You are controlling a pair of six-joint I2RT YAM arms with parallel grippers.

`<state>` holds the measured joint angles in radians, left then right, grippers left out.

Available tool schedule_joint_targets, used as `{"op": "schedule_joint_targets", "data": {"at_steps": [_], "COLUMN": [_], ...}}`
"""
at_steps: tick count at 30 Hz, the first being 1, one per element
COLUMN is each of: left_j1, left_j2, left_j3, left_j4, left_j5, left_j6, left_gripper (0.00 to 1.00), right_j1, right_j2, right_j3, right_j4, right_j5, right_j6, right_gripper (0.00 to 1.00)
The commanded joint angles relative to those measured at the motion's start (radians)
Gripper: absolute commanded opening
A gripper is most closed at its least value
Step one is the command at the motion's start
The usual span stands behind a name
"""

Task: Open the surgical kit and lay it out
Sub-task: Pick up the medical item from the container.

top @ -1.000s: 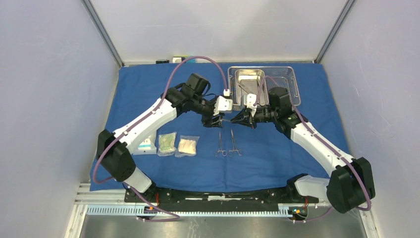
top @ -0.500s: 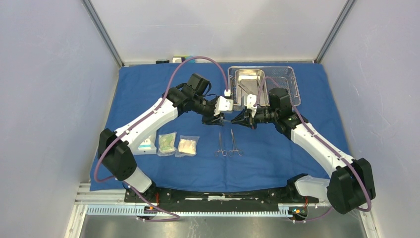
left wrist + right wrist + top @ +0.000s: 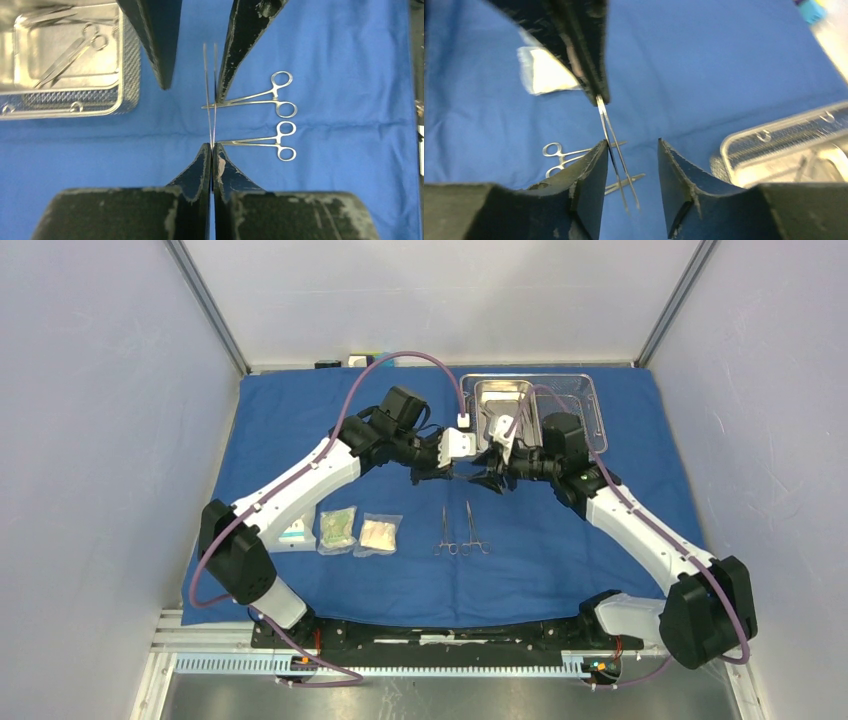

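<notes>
Left tool (image 3: 212, 149) clenching tweezers (image 3: 209, 85) end; right tool (image 3: 631, 150) gaping, released, fingers (image 3: 589, 175) flanking tweezers; two clamps (image 3: 270, 102) lying on cloth (image 3: 340, 50) just beside tools.

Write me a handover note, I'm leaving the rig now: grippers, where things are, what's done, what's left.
Left gripper: shut on tweezers, over the cloth.
Right gripper: open, fingers either side of the tweezers.
Laid out on the cloth: three packets, two clamps.
Tray at far right; instruments in its pan.
Left: set the tweezers down, empty the pan.
</notes>
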<state>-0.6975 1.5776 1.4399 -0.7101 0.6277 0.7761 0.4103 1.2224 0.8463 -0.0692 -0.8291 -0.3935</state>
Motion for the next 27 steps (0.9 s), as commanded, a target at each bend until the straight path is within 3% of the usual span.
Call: {"op": "schedule_joint_targets", "data": {"at_steps": [1, 4, 8, 13, 20, 27], "left_j1": [-0.007, -0.018, -0.071, -0.174, -0.243, -0.288], "left_j2": [-0.045, -0.065, -0.119, -0.227, -0.266, -0.249], "left_j3": [0.018, 0.010, -0.073, -0.284, -0.481, -0.568], "left_j4": [0.106, 0.166, 0.276, 0.531, 0.847, 1.101], "left_j5": [-0.202, -0.413, -0.684, -0.950, -1.145, -1.279], "left_j6": [-0.174, -0.261, -0.271, -0.184, -0.012, 0.180], "left_gripper": [0.02, 0.02, 0.02, 0.02, 0.02, 0.02], "right_j1": [-0.002, -0.004, -0.005, -0.027, -0.061, -0.062], "right_j2": [0.021, 0.040, 0.075, 0.113, 0.138, 0.161], "right_j3": [0.136, 0.219, 0.283, 0.226, 0.058, -0.048], "right_j4": [0.048, 0.047, 0.061, 0.199, 0.458, 0.651], "right_j5": [0.279, 0.383, 0.450, 0.378, 0.236, 0.183], "right_j6": [0.141, 0.230, 0.446, 0.769, 1.068, 1.280], "right_gripper": [0.52, 0.65, 0.65, 0.65, 0.64, 0.62]}}
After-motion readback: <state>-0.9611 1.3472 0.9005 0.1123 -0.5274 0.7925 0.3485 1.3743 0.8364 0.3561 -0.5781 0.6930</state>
